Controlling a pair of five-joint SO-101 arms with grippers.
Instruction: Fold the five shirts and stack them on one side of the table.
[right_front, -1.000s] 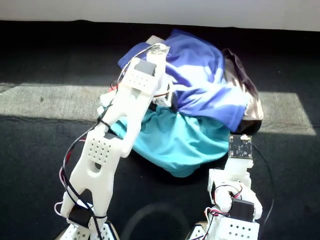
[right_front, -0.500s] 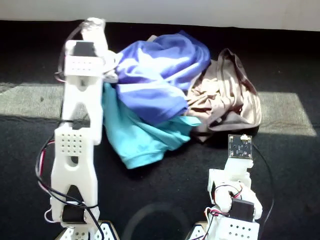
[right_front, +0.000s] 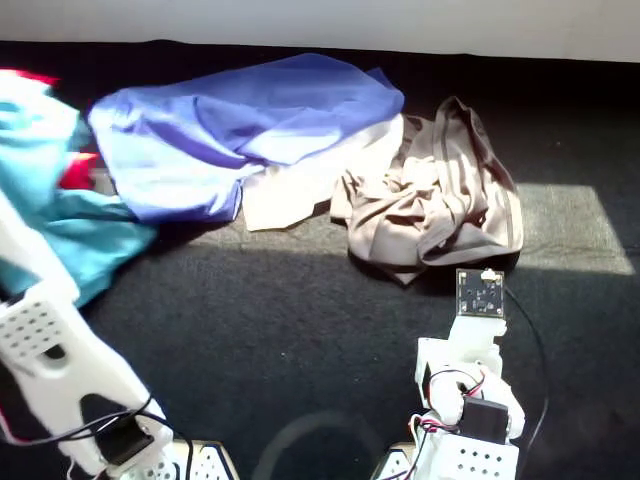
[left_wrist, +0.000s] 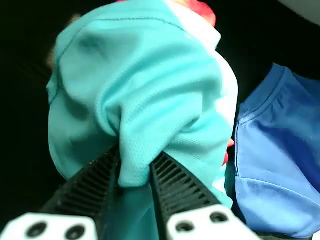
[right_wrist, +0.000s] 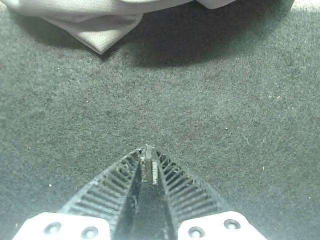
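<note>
Left gripper (left_wrist: 135, 175) clamped on teal shirt (left_wrist: 145, 95), left edge of high view; blue shirt (right_front: 230, 130) just right of it. Right gripper (right_wrist: 146, 167) pressed together, empty, over mat (right_wrist: 235, 100).

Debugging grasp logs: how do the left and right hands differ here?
The left hand pinches a fold of the teal shirt; the right hand holds nothing. The left hand sits against cloth, the blue shirt beside it; the right hand is over bare black mat. Both are shut.
</note>
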